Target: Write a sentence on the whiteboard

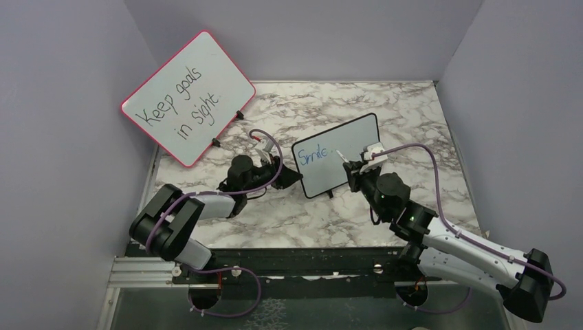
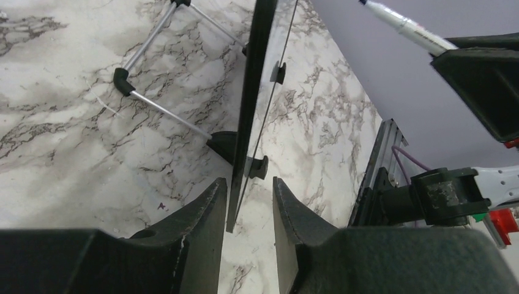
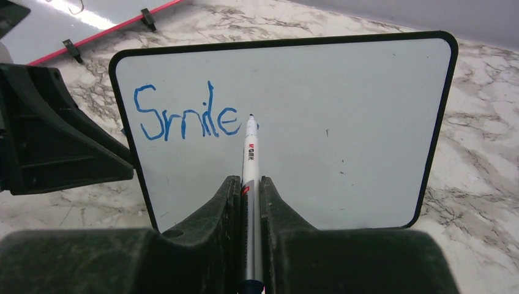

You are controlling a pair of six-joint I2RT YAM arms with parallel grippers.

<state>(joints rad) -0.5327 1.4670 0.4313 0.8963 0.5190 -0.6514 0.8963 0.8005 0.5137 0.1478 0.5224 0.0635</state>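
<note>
Standing upright near the middle of a marbled surface (image 1: 275, 220), a small black-framed whiteboard (image 1: 344, 148) faces two robot arms. Well to the whiteboard's left and further back leans a larger red-framed board (image 1: 189, 96) with black handwriting.

At the whiteboard's left edge, the left jaws are apart, their fingers (image 2: 202, 220) one on each side of the frame. A strip of marble shows between the whiteboard's face and the front finger, so they straddle the edge and do not pinch it.

On the whiteboard's upper left, the sentence (image 3: 183, 116) reads "Smile" in blue. Just right of its last letter sits the tip of a marker (image 3: 251, 153); whether it touches the whiteboard cannot be told. In front of the whiteboard's middle, the right jaws are clamped on the marker's barrel.

The writing looks done to me. The danger I see is pen pressure. A whiteboard that is only loosely bracketed could slide back, twist or tip, dragging any further stroke crooked. Pressed hard, the marker could also slip in its grip.
</note>
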